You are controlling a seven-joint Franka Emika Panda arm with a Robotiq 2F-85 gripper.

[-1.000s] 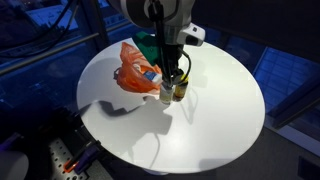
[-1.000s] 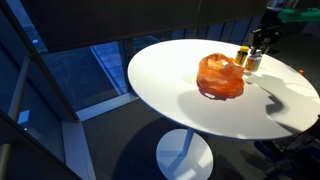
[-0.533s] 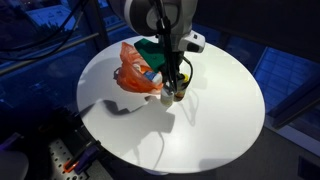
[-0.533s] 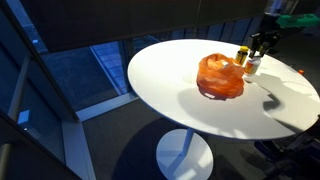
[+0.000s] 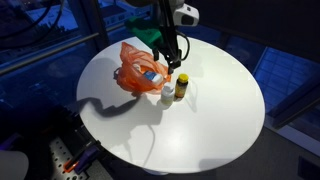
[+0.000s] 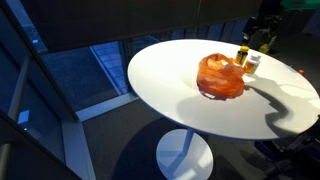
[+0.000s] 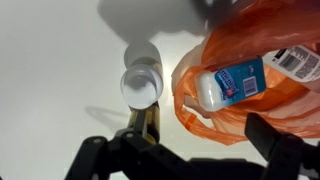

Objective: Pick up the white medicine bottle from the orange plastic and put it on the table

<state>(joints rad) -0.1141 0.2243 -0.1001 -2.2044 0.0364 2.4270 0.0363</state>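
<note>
The white medicine bottle stands upright on the table, just beside the orange plastic bag; it also shows in both exterior views. My gripper hangs above it, open, with nothing between its fingers. A second white bottle with a blue label lies inside the orange plastic bag. An amber bottle with a yellow cap stands right against the white medicine bottle.
The round white table has free room on the side away from the bag. Its edge drops off to a dark floor all round. A green object is attached to my arm.
The gripper has opened, let go of the white medicine bottle and risen above it. The bottle stays standing on the table beside the amber bottle.
</note>
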